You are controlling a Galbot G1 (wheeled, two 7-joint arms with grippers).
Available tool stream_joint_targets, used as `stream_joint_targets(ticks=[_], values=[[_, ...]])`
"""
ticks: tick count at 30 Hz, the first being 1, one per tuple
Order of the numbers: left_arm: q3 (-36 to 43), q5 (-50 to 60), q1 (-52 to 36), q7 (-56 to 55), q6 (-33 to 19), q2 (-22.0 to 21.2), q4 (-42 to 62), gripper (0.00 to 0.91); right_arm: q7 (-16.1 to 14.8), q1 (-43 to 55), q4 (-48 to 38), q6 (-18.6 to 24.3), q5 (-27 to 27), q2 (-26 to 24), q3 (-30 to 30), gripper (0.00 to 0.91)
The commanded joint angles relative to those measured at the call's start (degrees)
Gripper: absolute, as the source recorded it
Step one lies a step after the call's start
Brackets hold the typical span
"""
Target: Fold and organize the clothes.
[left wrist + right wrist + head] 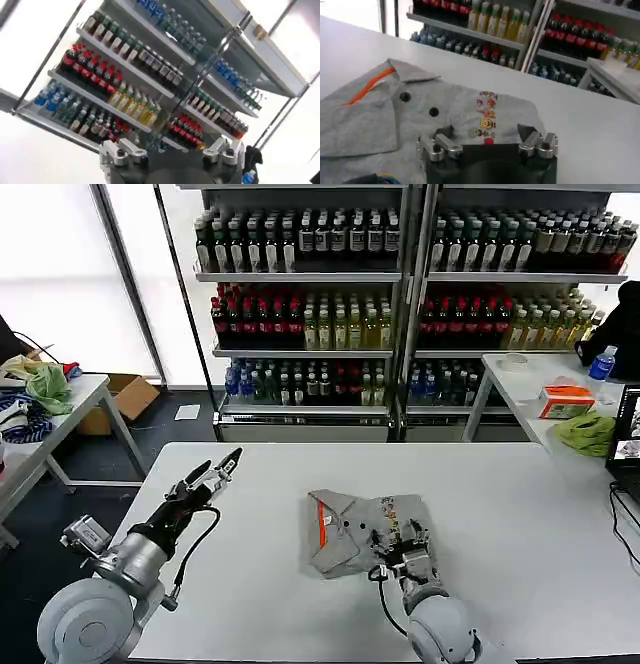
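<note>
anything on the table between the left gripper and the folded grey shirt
Nothing: in the head view, only bare white table lies between the left gripper, raised and open, and the folded collared shirt. The right gripper is at the shirt's other side.

The left gripper points up at tall metal shelves stocked with bottles: dark, red-capped, yellow, green and blue-labelled rows. Its two finger mounts stand apart, jaws open, holding nothing. Bright windows lie beyond.
</note>
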Motion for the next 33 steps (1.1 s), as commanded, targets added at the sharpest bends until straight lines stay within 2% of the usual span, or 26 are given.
stream_joint_targets(ticks=[1,4,5,6,8,9,12,14,15,17,18,20,21,23,26,33], values=[[-0.39,0.90,2.78,0.45,-0.04,0.13,-1.98,0.907,-5.54,-3.44,15.17,11.30,3.44,-4.08,8.68,0.907],[-0.50,3.71,4.45,2.39,-0.92,0.00,-2.54,0.907,-9.15,-6.65,18.42,15.49,4.10,-6.36,14.34,0.907],[-0.63,6.04,5.26,3.37,-1.23,-0.20,-2.65,0.907,-10.42,-7.99,19.09,16.75,5.07,-6.77,16.08,0.907],[-0.96,10.00,6.53,5.01,-2.07,-0.80,-2.83,0.907,-11.94,-10.63,19.33,19.93,5.82,-7.06,19.56,0.907],[-1.66,16.56,8.71,7.24,-3.79,-1.69,-2.77,0.907,-14.03,-13.96,19.40,22.64,6.84,-7.15,23.29,0.907],[-2.58,20.80,10.22,8.66,-5.16,-2.37,-2.70,0.907,-17.59,-18.74,19.22,27.06,9.15,-7.02,28.52,0.907],[-4.64,26.11,14.64,10.17,-7.98,-4.29,-2.97,0.907,-21.12,-25.78,18.00,32.04,9.90,-6.85,33.00,0.907],[-5.01,30.12,16.65,11.52,-10.81,-5.28,-2.68,0.907,-22.45,-28.34,17.51,32.75,10.78,-6.35,34.53,0.907],[-5.15,33.38,17.98,12.58,-12.82,-6.05,-2.24,0.907,-23.08,-29.85,16.50,35.80,8.86,-6.07,35.10,0.907],[-5.18,38.17,19.43,13.85,-15.27,-7.36,-1.40,0.907,-24.25,-30.96,15.37,36.97,8.31,-4.96,35.77,0.907],[-5.16,42.69,20.41,14.99,-18.46,-8.39,-0.25,0.907,-24.46,-31.49,14.80,37.62,9.53,-4.52,36.01,0.907],[-5.39,48.43,22.02,17.11,-23.21,-9.48,0.94,0.907,-25.67,-31.41,13.19,38.97,8.80,-3.36,36.65,0.907],[-5.93,50.75,23.77,19.07,-26.22,-10.10,1.79,0.907,-25.94,-31.62,12.67,39.29,8.67,-2.92,36.98,0.907],[-7.24,52.17,25.77,21.16,-28.63,-11.40,2.15,0.907,-26.12,-32.36,12.05,40.06,9.60,-2.31,37.51,0.907],[-8.39,53.41,27.14,22.87,-30.93,-13.83,1.64,0.907,-26.26,-32.43,11.67,40.67,9.54,-1.93,38.07,0.907],[-7.14,56.82,26.46,26.30,-31.21,-15.59,0.47,0.907,-27.95,-30.57,10.69,40.33,9.64,-1.42,35.53,0.907]])
